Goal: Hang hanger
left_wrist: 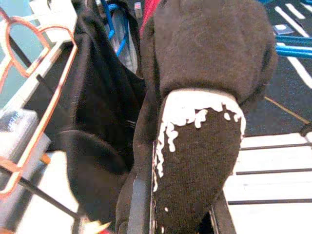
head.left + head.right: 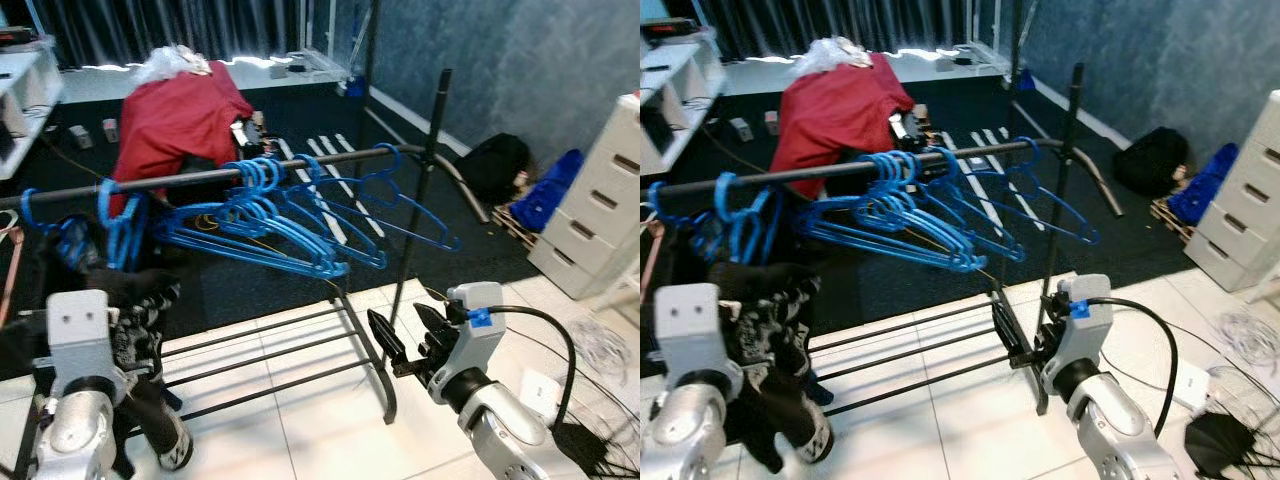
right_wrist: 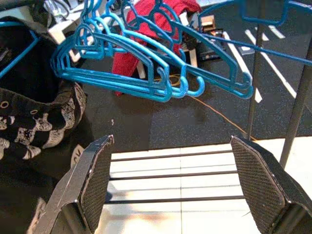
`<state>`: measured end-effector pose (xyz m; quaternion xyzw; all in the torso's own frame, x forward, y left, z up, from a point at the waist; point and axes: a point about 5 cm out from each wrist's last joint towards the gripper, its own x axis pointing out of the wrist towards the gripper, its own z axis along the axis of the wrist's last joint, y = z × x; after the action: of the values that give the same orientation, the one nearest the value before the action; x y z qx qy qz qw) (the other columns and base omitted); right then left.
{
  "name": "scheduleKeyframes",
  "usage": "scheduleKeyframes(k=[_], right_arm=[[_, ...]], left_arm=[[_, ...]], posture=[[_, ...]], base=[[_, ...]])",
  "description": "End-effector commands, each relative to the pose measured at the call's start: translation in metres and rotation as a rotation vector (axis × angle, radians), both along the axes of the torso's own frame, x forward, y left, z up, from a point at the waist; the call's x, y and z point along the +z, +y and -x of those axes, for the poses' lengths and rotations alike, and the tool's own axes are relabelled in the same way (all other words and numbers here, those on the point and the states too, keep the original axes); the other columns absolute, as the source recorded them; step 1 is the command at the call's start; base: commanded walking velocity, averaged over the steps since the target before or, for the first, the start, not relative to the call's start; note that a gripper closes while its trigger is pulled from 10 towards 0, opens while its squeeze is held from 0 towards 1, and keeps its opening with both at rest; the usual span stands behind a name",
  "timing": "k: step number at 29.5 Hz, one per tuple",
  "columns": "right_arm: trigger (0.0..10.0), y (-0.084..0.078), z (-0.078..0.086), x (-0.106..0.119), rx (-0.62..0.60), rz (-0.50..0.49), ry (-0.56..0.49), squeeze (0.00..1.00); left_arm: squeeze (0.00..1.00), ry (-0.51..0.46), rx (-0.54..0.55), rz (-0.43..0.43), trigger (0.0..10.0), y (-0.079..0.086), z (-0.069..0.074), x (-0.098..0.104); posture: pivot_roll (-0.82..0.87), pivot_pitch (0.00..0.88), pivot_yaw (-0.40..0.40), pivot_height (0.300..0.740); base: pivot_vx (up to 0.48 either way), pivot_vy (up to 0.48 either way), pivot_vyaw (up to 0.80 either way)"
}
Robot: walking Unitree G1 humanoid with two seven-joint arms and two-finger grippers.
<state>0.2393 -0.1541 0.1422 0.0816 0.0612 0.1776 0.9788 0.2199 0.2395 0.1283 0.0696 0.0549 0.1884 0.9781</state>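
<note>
A black clothes rail (image 2: 200, 178) carries several blue hangers (image 2: 290, 225), bunched at its middle and left. One blue hanger (image 2: 410, 215) hangs apart near the rack's right post (image 2: 428, 180). My right gripper (image 2: 405, 335) is open and empty, below the rail and just left of that post. In its wrist view the right gripper (image 3: 170, 141) looks forward and slightly down, with the hangers at the top (image 3: 146, 73). A dark garment with white print (image 2: 135, 300) hangs at the rail's left end. My left gripper (image 1: 178, 214) has its fingers (image 1: 139, 204) pressed on either side of that garment (image 1: 200, 146).
A red cloth (image 2: 175, 115) is draped over something behind the rail. The rack's low bars (image 2: 270, 350) cross the white tiles. White drawers (image 2: 600, 200) stand at the right, near a black bag (image 2: 495, 165) and a blue bag (image 2: 550, 190). An orange hanger (image 1: 29, 73) hangs beside the garment.
</note>
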Motion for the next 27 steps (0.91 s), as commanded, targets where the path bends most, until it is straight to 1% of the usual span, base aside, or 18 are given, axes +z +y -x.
scheduleKeyframes(k=[1, 3, 4, 6, 10, 11, 12, 13, 14, 15, 16, 17, 18, 19, 23, 25, 26, 27], right_arm=[[10.0, -0.001, -0.003, -0.002, 0.004, -0.005, 0.018, 0.00], [10.0, -0.001, -0.003, -0.002, 0.004, -0.005, 0.018, 0.00], [10.0, -0.004, -0.009, 0.000, -0.010, -0.004, 0.016, 0.00], [10.0, -0.006, -0.013, 0.001, -0.021, -0.004, 0.014, 0.00], [10.0, -0.007, -0.018, 0.002, -0.025, -0.003, 0.008, 0.00], [10.0, -0.007, -0.019, 0.003, -0.024, -0.004, 0.005, 0.00], [10.0, -0.007, -0.019, 0.003, -0.024, -0.004, 0.005, 0.00], [10.0, -0.006, -0.019, 0.003, -0.025, -0.005, 0.002, 0.00], [10.0, -0.006, -0.019, 0.003, -0.025, -0.005, 0.002, 0.00], [10.0, -0.005, -0.019, 0.003, -0.027, -0.007, 0.000, 0.00], [10.0, -0.005, -0.019, 0.003, -0.027, -0.007, 0.000, 0.00], [10.0, -0.005, -0.019, 0.003, -0.027, -0.008, -0.001, 0.00], [10.0, -0.005, -0.019, 0.003, -0.027, -0.008, -0.001, 0.00], [10.0, -0.005, -0.018, 0.003, -0.028, -0.010, -0.002, 0.00], [10.0, -0.004, -0.019, 0.003, -0.028, -0.013, -0.002, 0.00], [10.0, -0.003, -0.020, 0.003, -0.026, -0.015, -0.002, 0.00], [10.0, -0.003, -0.020, 0.003, -0.026, -0.015, -0.002, 0.00], [10.0, -0.003, -0.020, 0.003, -0.026, -0.015, -0.003, 0.00]], left_arm=[[0.00, -0.011, -0.068, -0.039, 0.0, -0.012, 0.011, 0.005], [0.00, -0.011, -0.068, -0.039, 0.0, -0.012, 0.011, 0.005], [0.00, 0.034, -0.079, -0.054, 0.0, -0.013, 0.026, -0.002], [0.00, 0.060, -0.069, -0.062, 0.0, -0.011, 0.035, -0.005], [0.00, 0.037, -0.006, -0.116, 0.0, -0.001, 0.026, 0.003], [0.00, 0.004, 0.049, -0.138, 1.5, 0.006, 0.012, 0.012], [0.00, 0.004, 0.049, -0.138, 1.5, 0.006, 0.012, 0.012], [0.00, -0.034, 0.086, -0.149, 3.1, 0.008, 0.000, 0.021], [0.00, -0.034, 0.086, -0.149, 3.1, 0.008, 0.000, 0.021], [0.00, -0.062, 0.098, -0.157, 5.1, 0.008, -0.010, 0.029], [0.00, -0.062, 0.098, -0.157, 5.1, 0.008, -0.010, 0.029], [0.00, -0.081, 0.075, -0.161, 9.1, 0.002, -0.020, 0.035], [0.00, -0.081, 0.075, -0.161, 9.1, 0.002, -0.020, 0.035], [0.00, -0.100, 0.035, -0.157, 10.0, -0.008, -0.030, 0.040], [0.00, -0.095, -0.070, -0.187, 10.0, -0.030, -0.048, 0.044], [0.00, -0.057, -0.175, -0.259, 10.0, -0.054, -0.065, 0.043], [0.00, -0.057, -0.175, -0.259, 10.0, -0.054, -0.065, 0.043], [0.00, -0.004, -0.230, -0.326, 10.0, -0.065, -0.073, 0.039]], posture=[[-0.02, 0.022, -0.016, 0.740], [-0.02, 0.022, -0.016, 0.740], [-0.01, 0.022, -0.022, 0.740], [0.00, 0.020, -0.026, 0.740], [0.00, 0.014, -0.034, 0.740], [0.00, 0.013, -0.033, 0.740], [0.00, 0.013, -0.033, 0.740], [-0.01, 0.012, -0.025, 0.740], [-0.01, 0.012, -0.025, 0.740], [-0.01, 0.011, -0.021, 0.740], [-0.01, 0.011, -0.021, 0.740], [-0.02, 0.010, -0.022, 0.740], [-0.02, 0.010, -0.022, 0.740], [-0.02, 0.011, -0.020, 0.740], [-0.01, 0.010, -0.024, 0.740], [-0.03, 0.006, -0.017, 0.740], [-0.03, 0.006, -0.017, 0.740], [-0.03, 0.005, -0.015, 0.740]], base=[[0.000, 0.000, 0.00], [0.000, 0.000, 0.00], [0.000, 0.000, 0.00], [0.000, 0.000, 0.00], [0.000, 0.000, 0.00], [0.000, 0.000, 0.00], [0.000, 0.000, 0.00], [0.000, 0.000, 0.00], [0.000, 0.000, 0.00], [0.000, 0.000, 0.00], [0.000, 0.000, 0.00], [0.000, 0.000, 0.00], [0.000, 0.000, 0.00], [0.000, 0.000, 0.00], [0.000, 0.000, 0.00], [0.000, 0.000, 0.00], [0.000, 0.000, 0.00], [0.000, 0.000, 0.00]])
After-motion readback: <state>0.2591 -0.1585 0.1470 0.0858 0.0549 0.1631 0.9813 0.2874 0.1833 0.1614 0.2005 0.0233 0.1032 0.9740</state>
